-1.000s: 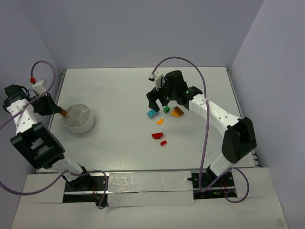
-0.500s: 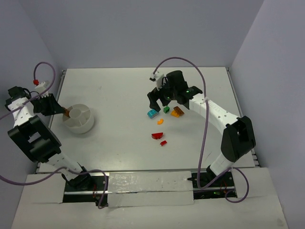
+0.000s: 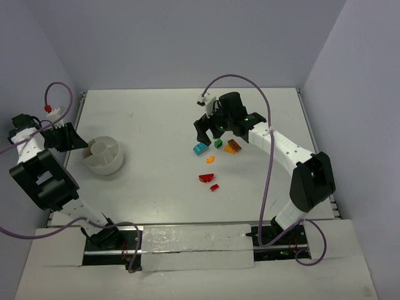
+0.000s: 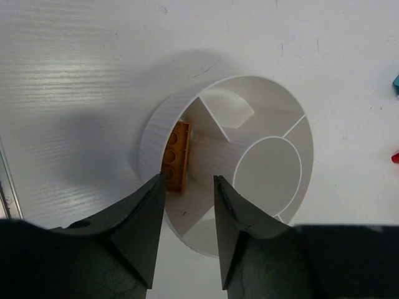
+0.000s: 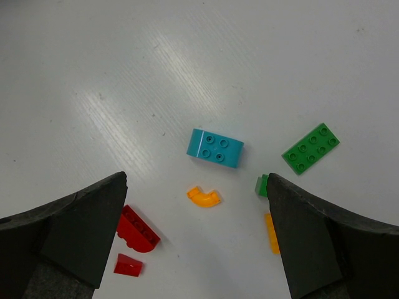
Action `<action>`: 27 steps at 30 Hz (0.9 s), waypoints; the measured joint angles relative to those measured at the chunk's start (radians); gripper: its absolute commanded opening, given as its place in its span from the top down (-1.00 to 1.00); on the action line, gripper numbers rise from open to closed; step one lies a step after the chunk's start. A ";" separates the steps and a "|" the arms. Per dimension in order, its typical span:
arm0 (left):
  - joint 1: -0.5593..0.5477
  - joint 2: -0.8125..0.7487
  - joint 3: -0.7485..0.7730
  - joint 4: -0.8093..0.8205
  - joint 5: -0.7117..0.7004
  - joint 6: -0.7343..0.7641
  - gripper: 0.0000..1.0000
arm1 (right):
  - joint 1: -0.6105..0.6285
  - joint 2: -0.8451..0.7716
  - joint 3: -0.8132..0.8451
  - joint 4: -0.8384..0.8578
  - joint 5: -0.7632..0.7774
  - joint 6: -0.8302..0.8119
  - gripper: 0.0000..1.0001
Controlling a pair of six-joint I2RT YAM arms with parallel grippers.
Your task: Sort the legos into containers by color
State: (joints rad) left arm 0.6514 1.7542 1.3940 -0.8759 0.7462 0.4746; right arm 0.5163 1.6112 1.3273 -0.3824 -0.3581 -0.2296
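Gripper on my left arm (image 4: 187, 180) has its jaws apart above the white bowl (image 4: 149, 134). An oblong orange lego (image 4: 176, 152) with round studs leans in the bowl's left compartment, against the outer wall. My right gripper (image 5: 194, 180) is spread wide.

Left gripper (image 4: 188, 182), right gripper (image 5: 196, 179): jaws apart.

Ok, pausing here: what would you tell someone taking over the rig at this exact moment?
Left gripper: open, empty, above the white bowl.
Right gripper: open, empty, hovering over the loose bricks.
Done: one orange brick lies in a bowl compartment against the outer wall.
Left to sort, all on the table: cyan brick, flat green brick, small green piece and orange piece (both partly hidden by a finger), curved orange piece, curved red brick, small red piece.
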 measured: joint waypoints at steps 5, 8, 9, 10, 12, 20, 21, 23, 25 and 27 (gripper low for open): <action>0.000 -0.015 0.023 0.000 0.004 -0.025 -0.57 | -0.015 -0.001 -0.012 0.001 0.003 0.001 -1.00; -0.004 -0.052 0.076 -0.002 0.005 -0.036 -0.60 | -0.054 -0.001 -0.028 -0.003 0.011 -0.001 -0.97; -0.009 -0.075 0.090 0.001 0.001 -0.040 -0.61 | -0.074 0.000 -0.033 -0.005 0.017 -0.006 -0.93; -0.015 -0.102 0.100 0.004 -0.006 -0.042 -0.64 | -0.094 0.001 -0.038 -0.009 0.032 -0.020 -0.91; -0.042 -0.166 0.112 0.010 -0.019 -0.044 -0.65 | -0.136 0.014 -0.041 -0.019 0.049 -0.042 -0.90; -0.214 -0.321 0.098 0.041 -0.057 -0.051 -0.65 | -0.256 0.250 -0.010 -0.121 0.126 -0.149 -0.79; -0.228 -0.324 0.089 0.046 -0.063 -0.053 -0.65 | -0.261 0.276 -0.003 -0.135 0.128 -0.154 -0.75; -0.250 -0.324 0.069 0.055 -0.078 -0.056 -0.65 | -0.265 0.310 0.010 -0.167 0.125 -0.162 -0.73; -0.262 -0.324 0.053 0.057 -0.091 -0.063 -0.65 | -0.265 0.326 0.026 -0.190 0.120 -0.163 -0.68; -0.268 -0.324 0.048 0.058 -0.100 -0.069 -0.65 | -0.266 0.337 0.047 -0.208 0.109 -0.165 -0.62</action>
State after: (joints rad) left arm 0.3835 1.4300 1.4418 -0.8180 0.6459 0.4053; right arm 0.2504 1.9482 1.3746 -0.5901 -0.2487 -0.3946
